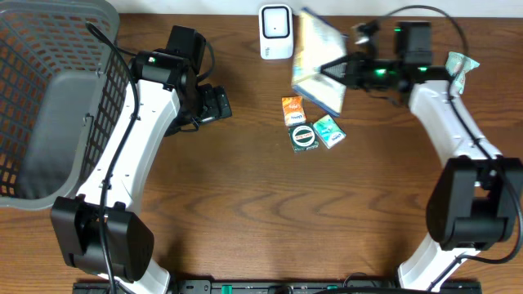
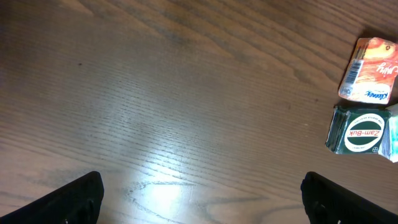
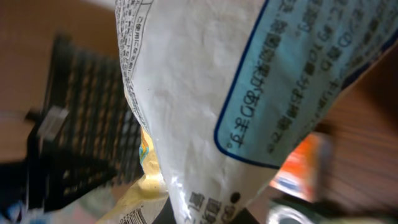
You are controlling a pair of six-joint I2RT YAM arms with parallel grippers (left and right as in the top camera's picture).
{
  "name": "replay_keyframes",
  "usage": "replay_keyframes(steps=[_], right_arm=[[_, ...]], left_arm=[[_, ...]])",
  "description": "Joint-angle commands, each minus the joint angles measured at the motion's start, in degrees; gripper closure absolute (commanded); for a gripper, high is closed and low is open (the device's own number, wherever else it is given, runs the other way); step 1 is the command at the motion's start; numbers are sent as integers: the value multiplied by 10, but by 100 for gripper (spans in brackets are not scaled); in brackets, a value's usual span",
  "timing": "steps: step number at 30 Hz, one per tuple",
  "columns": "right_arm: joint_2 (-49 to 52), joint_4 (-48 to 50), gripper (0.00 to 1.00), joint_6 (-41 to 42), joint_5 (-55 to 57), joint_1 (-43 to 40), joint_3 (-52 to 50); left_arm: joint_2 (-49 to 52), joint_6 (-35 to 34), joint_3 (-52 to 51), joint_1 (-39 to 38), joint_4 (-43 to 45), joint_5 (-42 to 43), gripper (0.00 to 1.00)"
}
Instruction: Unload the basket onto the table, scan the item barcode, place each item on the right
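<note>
– White packet, blue-framed print on it: your right gripper has it pinched by one edge. The jaws are pressed together on the thin film, and the packet hangs clear of the table.

– Agreed. You have it just right of the scanner, the white unit at the far edge of the table. From overhead, the packet's left edge comes very close to the scanner's side. You cannot tell from that view whether they touch.

– Your right wrist view is mostly packet: crumpled white film, with text running sideways inside a blue border. The fingertips show at the bottom edge, on either side of it.

– Your left gripper stands spread wide and holds nothing. In its wrist view you see the two dark fingers at the bottom corners, with bare wood between them.

– Between your two arms lie three small things, close together below the raised packet. The orange pack is farthest from you, and the green box lies just on the near side of it. The teal pack is against the box's right side.

– The left wrist view catches all three of them at its right edge: the orange pack, the green box and part of the teal pack, lying flat and close together.

– The grey basket sits at the left end of the table, well apart from the packet. You see it only as a dark blurred mesh behind the film in the right wrist view.
</note>
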Motion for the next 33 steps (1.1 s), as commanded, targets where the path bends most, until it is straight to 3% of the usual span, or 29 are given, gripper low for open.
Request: replay_keyframes(steps=[1,7,12,17,24,28,33], right_arm=[[-7,-53,99,2,120,-61,2],[-7,-167,99,-61,378,-114,2],[-7,-192,99,-77,461,-119,2],[-7,-200,91,-88,461,-112,2],[-5,-209,92,-88,457,-61,2],[-5,-209,79,-87,457,-30,2],[-8,-210,80,-87,401,10,2]], left_arm=[[2,-7,-3,1,-2,-1,0],[2,-7,-3,1,-2,-1,0],[2,-7,-3,1,-2,-1,0],[2,-7,-3,1,-2,-1,0],[2,-7,-3,1,-2,-1,0],[2,-7,-3,1,-2,-1,0],[2,-7,-3,1,-2,-1,0]])
